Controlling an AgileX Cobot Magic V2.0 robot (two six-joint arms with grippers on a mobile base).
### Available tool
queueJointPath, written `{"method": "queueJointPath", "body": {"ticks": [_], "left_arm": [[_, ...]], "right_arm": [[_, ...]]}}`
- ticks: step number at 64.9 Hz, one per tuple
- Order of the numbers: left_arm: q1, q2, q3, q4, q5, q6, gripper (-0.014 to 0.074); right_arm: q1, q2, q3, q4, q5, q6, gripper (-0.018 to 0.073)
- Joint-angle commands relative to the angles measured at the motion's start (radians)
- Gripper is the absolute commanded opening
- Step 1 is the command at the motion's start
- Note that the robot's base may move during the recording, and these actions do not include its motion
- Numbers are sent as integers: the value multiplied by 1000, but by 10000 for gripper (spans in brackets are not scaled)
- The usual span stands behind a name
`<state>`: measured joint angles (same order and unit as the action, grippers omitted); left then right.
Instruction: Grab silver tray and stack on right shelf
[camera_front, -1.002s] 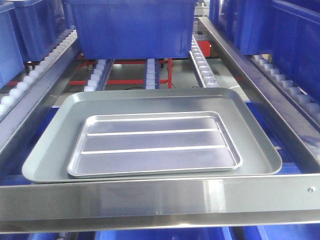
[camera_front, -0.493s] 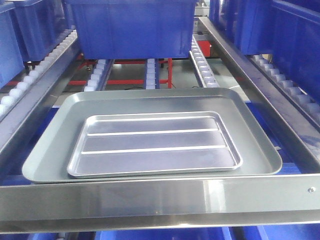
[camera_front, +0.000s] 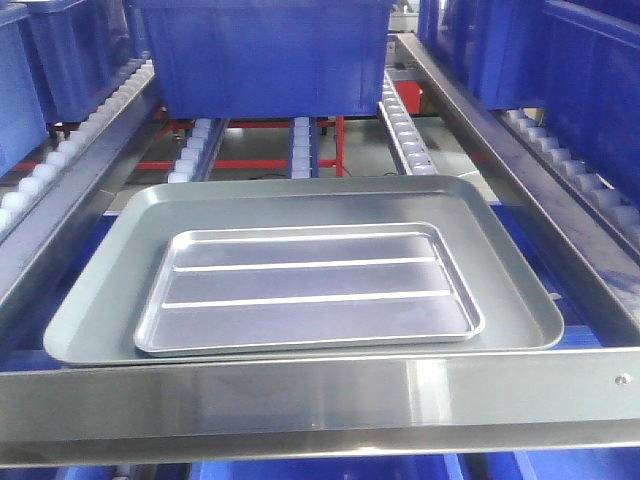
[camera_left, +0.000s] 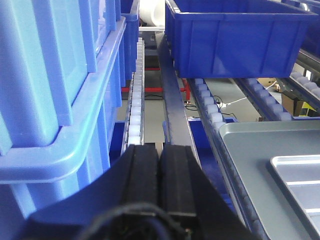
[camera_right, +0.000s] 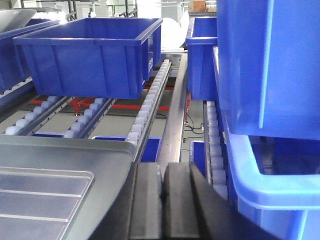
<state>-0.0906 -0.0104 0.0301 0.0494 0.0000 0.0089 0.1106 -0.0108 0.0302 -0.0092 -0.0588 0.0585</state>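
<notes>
Silver tray sits dead centre of the front view, lying flat inside the larger grey tray, both on the roller shelf just behind the flat steel front bar. No claw shows in that view at all.

Over to the left wrist view: the left gripper fills the bottom centre, its two black pads pressed together, nothing between them. The silver tray peeks in at the lower right edge, off to the side of the claw and apart from it, with the grey tray's rim between.

Right wrist view now: the right gripper at bottom centre, pads closed narrow, only a thin dark seam, holding nothing. The silver tray lies at the lower left, beside the claw but not touching.

The tray itself: shiny, rectangular, rounded corners, low raised rim, two bright ridges running lengthwise across its base. A blue bin stands behind on the rollers, upper centre.
</notes>
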Motion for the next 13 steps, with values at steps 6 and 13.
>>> {"method": "queueJointPath", "body": {"ticks": [6,13], "left_arm": [[1,-11,25,2,-81,-9,-82],[1,-11,25,2,-81,-9,-82]], "right_arm": [[-6,-18,0,-12,-84,-1,50],[-6,-18,0,-12,-84,-1,50]]}}
